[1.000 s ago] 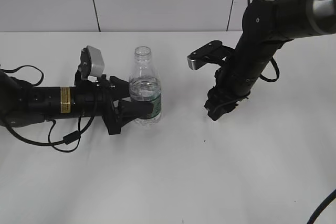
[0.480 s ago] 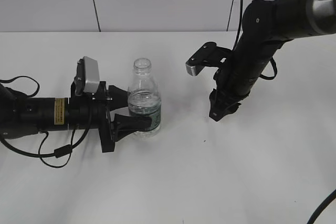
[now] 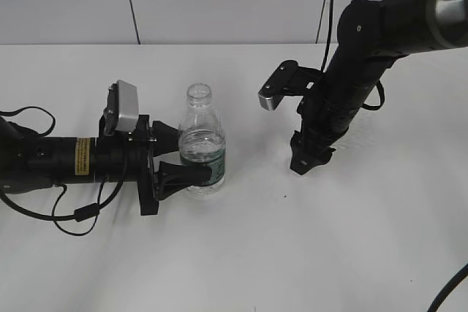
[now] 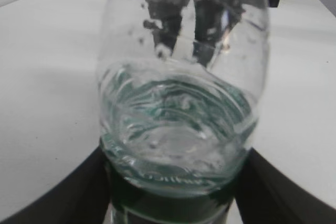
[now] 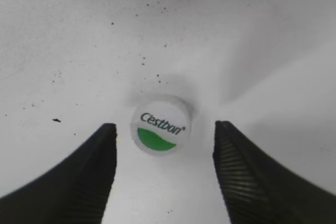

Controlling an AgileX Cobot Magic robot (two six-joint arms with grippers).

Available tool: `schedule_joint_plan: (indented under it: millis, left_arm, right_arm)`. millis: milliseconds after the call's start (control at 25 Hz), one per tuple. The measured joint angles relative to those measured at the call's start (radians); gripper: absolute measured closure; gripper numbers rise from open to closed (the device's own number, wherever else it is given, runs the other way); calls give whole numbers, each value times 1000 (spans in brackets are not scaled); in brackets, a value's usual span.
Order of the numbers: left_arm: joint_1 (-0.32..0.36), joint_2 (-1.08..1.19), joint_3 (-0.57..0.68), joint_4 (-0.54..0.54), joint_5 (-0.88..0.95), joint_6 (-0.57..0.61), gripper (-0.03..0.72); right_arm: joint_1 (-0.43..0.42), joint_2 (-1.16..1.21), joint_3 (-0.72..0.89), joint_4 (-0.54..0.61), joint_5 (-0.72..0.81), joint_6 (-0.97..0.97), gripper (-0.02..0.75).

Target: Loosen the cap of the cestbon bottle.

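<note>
The cestbon bottle (image 3: 199, 137) stands upright on the white table, its mouth open with no cap on it. In the left wrist view it (image 4: 178, 103) fills the frame, clear above its dark green label. My left gripper (image 3: 191, 157) lies level from the left and is shut on the bottle's lower body, with a jaw on each side of the label (image 4: 173, 203). The cap (image 5: 160, 124), white with a green mark and "Cestbon" print, lies on the table. My right gripper (image 5: 165, 129) is open over it, a finger on each side, not touching. In the exterior view the right gripper (image 3: 303, 160) points down and hides the cap.
The white table (image 3: 241, 253) stretches to a white panelled wall at the back. Black cables (image 3: 80, 213) trail beside the left arm and at the lower right corner (image 3: 450, 290). Small dark specks dot the table near the cap.
The left arm drew slightly toward the exterior camera, with the bottle still in its jaws. The right arm turned more upright and its gripper opened wider.
</note>
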Motion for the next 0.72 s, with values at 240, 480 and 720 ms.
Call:
schedule_joint_plan:
  millis: [240, 480, 720]
  left_arm:
    - [0, 0, 2, 6, -3, 0, 269]
    - [4, 15, 11, 40, 49, -1, 150]
    - [36, 28, 19, 79, 68, -1, 73]
  right_arm:
    - [0, 0, 0, 0, 1, -1, 165]
    - [0, 0, 0, 6, 6, -1, 159]
    - [0, 0, 0, 10, 21, -1, 159]
